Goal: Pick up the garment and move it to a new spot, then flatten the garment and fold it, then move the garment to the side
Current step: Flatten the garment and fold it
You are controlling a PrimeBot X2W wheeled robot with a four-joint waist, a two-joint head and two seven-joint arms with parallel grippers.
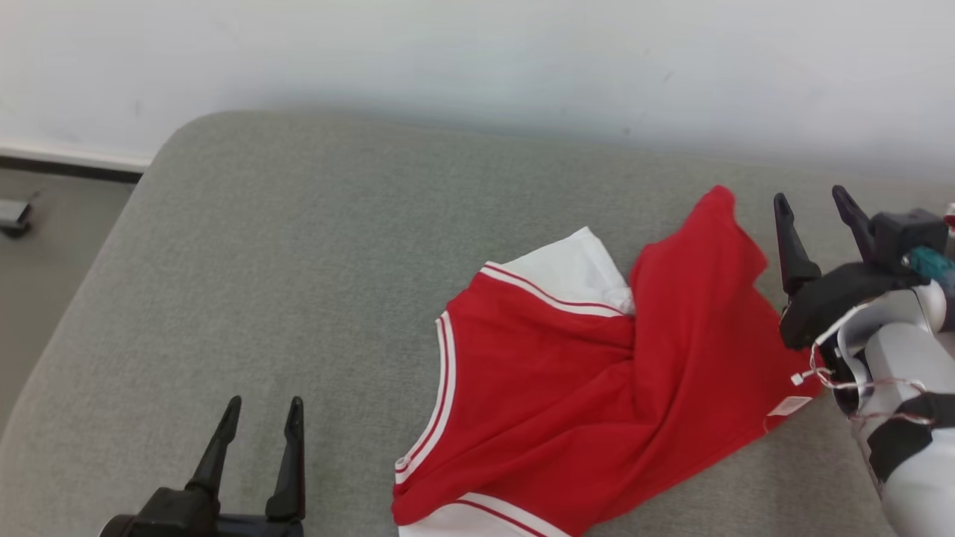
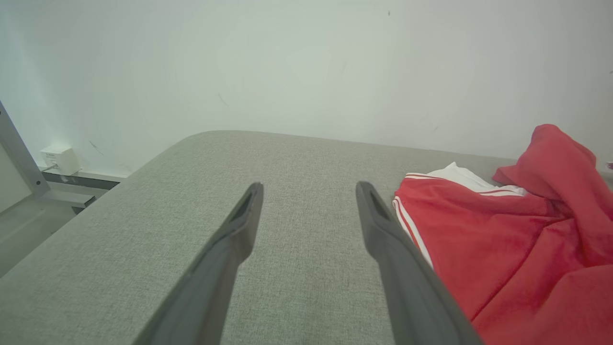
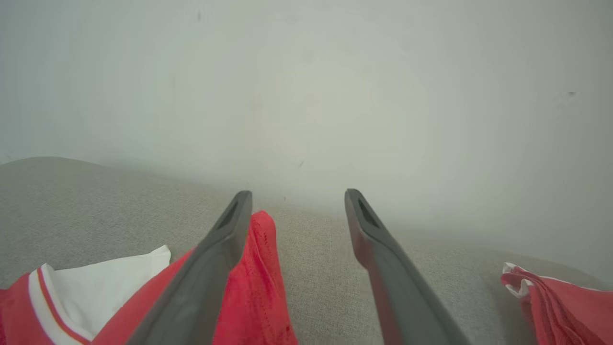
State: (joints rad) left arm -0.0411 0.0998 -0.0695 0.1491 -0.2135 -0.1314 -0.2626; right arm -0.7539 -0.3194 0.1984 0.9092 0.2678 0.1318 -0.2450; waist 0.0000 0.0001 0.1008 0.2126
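A red garment [image 1: 597,388] with white trim and a white panel lies crumpled on the grey cushion [image 1: 298,283], right of centre. One red fold stands up at its far right corner. My right gripper [image 1: 813,205] is open just to the right of that raised fold, its left finger [image 3: 215,258] clear of the red cloth, nothing between the fingers. My left gripper [image 1: 261,418] is open near the front left, apart from the garment [image 2: 503,249], which lies to its right. The garment [image 3: 249,287] shows at the lower left of the right wrist view.
A pale wall [image 1: 477,60] runs behind the cushion. The floor and a baseboard [image 1: 67,160] lie off the cushion's left edge. Another folded red and white cloth [image 3: 555,302] lies on the cushion at the right, beyond my right gripper.
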